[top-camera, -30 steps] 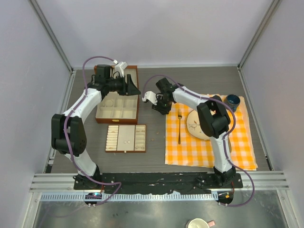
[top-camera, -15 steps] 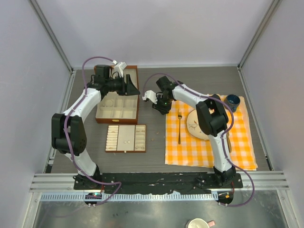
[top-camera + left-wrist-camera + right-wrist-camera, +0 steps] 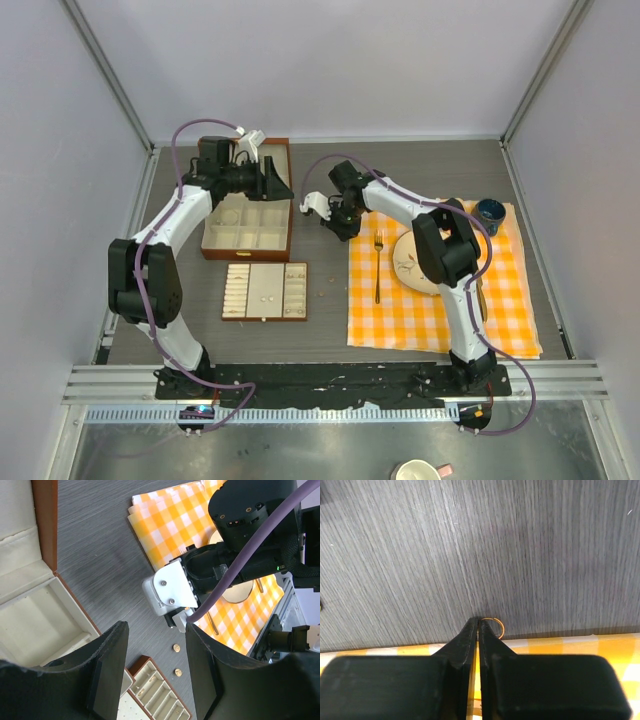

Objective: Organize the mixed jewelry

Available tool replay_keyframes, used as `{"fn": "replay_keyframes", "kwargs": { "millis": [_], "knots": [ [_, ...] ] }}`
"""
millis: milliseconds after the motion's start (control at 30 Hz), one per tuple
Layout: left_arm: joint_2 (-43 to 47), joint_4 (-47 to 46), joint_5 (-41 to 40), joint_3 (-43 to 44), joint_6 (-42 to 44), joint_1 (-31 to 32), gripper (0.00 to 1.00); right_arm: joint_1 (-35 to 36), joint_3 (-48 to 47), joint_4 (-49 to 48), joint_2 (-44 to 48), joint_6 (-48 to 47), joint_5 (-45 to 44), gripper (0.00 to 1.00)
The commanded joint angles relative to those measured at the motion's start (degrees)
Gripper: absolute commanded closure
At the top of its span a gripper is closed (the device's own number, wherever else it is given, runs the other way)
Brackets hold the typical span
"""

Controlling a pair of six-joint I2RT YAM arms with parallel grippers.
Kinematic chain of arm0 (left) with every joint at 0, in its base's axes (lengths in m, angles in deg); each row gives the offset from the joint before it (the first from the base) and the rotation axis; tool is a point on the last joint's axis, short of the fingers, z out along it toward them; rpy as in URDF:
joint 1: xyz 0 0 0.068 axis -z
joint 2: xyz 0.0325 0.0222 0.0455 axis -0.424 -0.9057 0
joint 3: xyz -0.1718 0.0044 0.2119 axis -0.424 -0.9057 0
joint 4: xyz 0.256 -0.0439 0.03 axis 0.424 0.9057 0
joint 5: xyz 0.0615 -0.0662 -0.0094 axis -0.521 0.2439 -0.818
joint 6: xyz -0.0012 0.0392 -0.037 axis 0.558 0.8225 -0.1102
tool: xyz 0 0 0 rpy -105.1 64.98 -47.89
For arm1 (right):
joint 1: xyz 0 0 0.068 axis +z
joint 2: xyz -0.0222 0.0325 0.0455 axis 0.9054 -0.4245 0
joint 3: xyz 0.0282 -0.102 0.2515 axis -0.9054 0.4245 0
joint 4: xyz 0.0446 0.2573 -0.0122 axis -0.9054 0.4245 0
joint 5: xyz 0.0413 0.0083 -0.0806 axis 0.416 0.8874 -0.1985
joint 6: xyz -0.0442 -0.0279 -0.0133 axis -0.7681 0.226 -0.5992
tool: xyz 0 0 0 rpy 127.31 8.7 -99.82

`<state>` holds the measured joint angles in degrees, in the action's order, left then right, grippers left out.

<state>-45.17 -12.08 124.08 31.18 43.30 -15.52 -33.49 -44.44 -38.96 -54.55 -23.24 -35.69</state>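
Observation:
In the right wrist view my right gripper is shut, its tips pinching a thin gold ring that lies on the grey table at the edge of the checked cloth. From above, that gripper is at the cloth's left edge. The left wrist view has two small gold studs on the table beside the flat jewelry tray. My left gripper hangs open and empty above the right edge of the wooden box. No silver bracelet is in view.
The flat compartment tray lies in front of the box. On the orange checked cloth at the right are a gold fork, a plate and a dark cup.
My right gripper's jaws have shut onto the gold ring. Both arms have stayed almost where they were.

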Motion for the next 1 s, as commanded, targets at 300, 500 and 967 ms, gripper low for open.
{"fn": "replay_keyframes", "kwargs": {
  "millis": [300,500,967],
  "knots": [
    [3.20,-2.50,2.77,-1.71,1.59,-0.51,0.47,-0.11,-0.62,3.08,5.44,4.45,6.56,0.99],
    [6.09,-5.48,9.27,-4.69,4.14,-0.42,0.48,-0.02,-6.33,12.38,9.75,7.00,17.81,0.99],
    [15.50,-7.59,10.79,-9.44,13.81,6.33,0.47,-0.02,-18.38,30.32,15.47,5.43,39.70,0.99]
  ]
}}
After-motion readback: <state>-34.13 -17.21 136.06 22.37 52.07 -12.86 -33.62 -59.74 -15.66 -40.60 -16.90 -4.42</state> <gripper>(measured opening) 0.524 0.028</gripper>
